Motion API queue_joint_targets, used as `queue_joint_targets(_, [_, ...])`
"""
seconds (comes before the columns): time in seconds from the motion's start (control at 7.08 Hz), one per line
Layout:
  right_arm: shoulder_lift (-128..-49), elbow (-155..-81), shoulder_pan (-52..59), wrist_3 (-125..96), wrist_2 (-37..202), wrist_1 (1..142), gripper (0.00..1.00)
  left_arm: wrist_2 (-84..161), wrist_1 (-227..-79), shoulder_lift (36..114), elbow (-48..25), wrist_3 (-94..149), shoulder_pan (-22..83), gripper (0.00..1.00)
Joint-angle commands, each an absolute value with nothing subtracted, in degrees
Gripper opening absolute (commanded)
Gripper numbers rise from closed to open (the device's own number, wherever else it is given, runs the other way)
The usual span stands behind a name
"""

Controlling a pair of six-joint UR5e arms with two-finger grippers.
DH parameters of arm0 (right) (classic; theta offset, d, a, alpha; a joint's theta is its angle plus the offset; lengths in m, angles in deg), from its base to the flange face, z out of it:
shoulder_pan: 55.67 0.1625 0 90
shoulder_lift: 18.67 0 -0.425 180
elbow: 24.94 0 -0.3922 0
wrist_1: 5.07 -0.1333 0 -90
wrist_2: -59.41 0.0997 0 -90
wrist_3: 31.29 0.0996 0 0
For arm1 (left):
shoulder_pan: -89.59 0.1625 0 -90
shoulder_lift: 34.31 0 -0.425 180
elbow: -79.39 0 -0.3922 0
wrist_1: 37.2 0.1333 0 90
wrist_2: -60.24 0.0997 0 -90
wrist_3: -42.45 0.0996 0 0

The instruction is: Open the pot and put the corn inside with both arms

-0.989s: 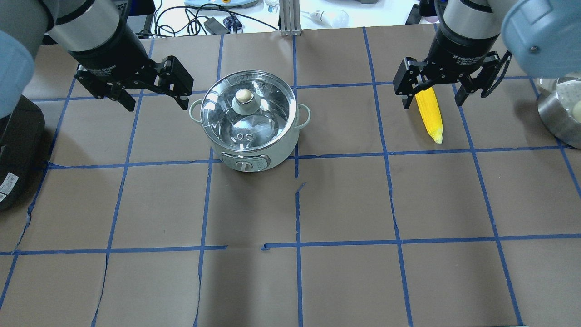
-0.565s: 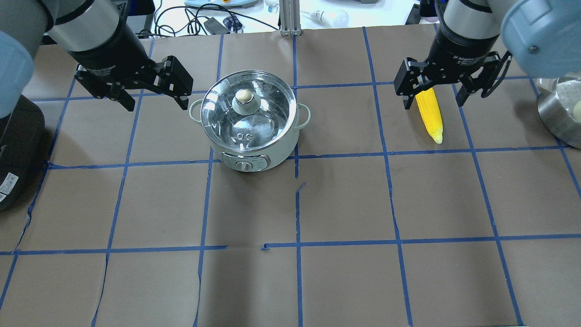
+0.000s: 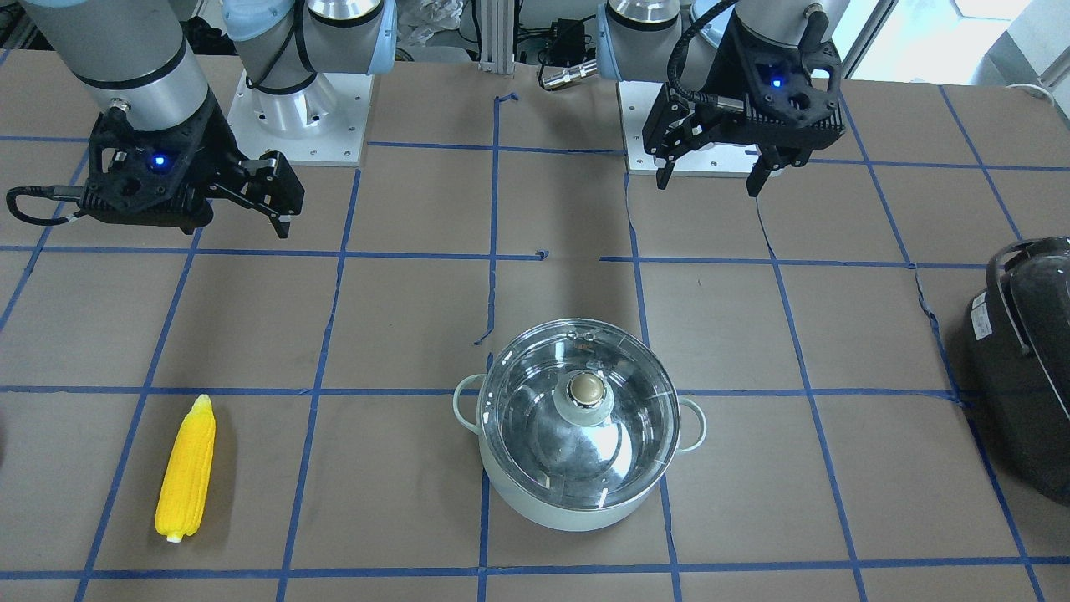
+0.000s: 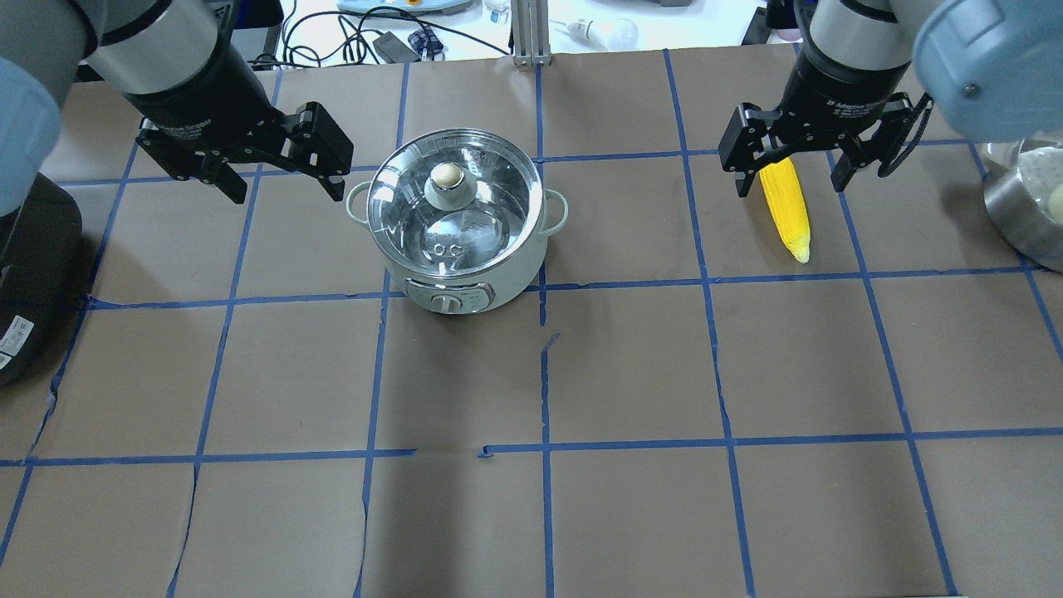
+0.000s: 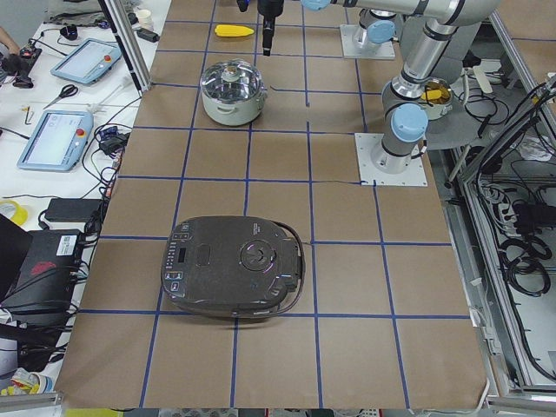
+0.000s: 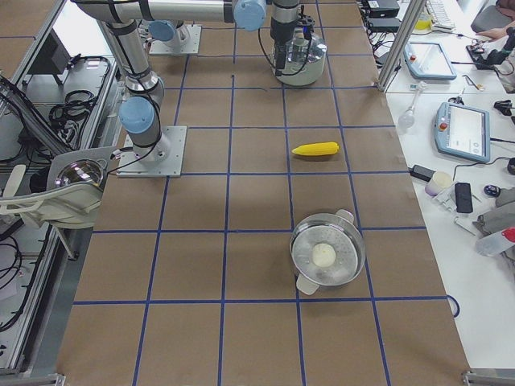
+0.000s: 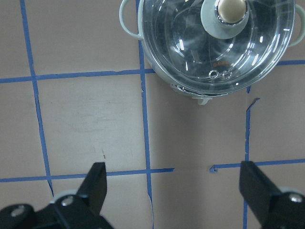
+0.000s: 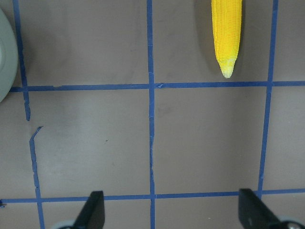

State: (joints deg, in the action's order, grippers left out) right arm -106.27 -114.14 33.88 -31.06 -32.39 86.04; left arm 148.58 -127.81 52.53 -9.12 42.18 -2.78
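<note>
The pale mint pot [image 4: 458, 249] stands on the table with its glass lid [image 4: 490, 191] on and the brass knob [image 4: 447, 175] up; it also shows in the front view [image 3: 577, 502]. The yellow corn [image 4: 786, 208] lies flat on the table to the pot's right, and shows in the front view [image 3: 187, 481]. My left gripper [image 4: 286, 189] is open and empty, raised to the left of the pot. In the left wrist view the pot [image 7: 214, 57] is ahead of the fingers [image 7: 95, 183]. My right gripper [image 4: 789, 187] is open and empty, raised near the corn [image 8: 226, 33].
A large black appliance [image 4: 25, 282] sits at the table's left edge and shows in the front view [image 3: 1024, 359]. A steel steamer pot [image 4: 1026, 208] with a white round thing inside stands at the right edge. Blue tape lines grid the brown table.
My right gripper has shifted very slightly toward the far side of the table. The left gripper, the pot and the corn have not moved.
</note>
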Motion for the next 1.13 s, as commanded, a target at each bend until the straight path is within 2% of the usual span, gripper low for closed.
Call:
queue_joint_targets(0.0, [-105.07, -114.14, 32.76, -31.46, -32.35, 90.37, 1.00, 148.74, -127.81, 52.53, -9.12, 42.19, -2.69, 1.00])
queue_joint_targets(0.28, [-103.24, -114.14, 31.62, -31.64, -32.44, 91.25, 1.00, 148.74, -127.99, 52.53, -9.12, 42.19, -2.34, 1.00])
queue_joint_targets(0.99, [-90.60, -114.67, 24.77, -40.67, -31.65, 103.89, 1.00, 148.74, -128.08, 52.53, -9.03, 42.19, -2.25, 1.00])
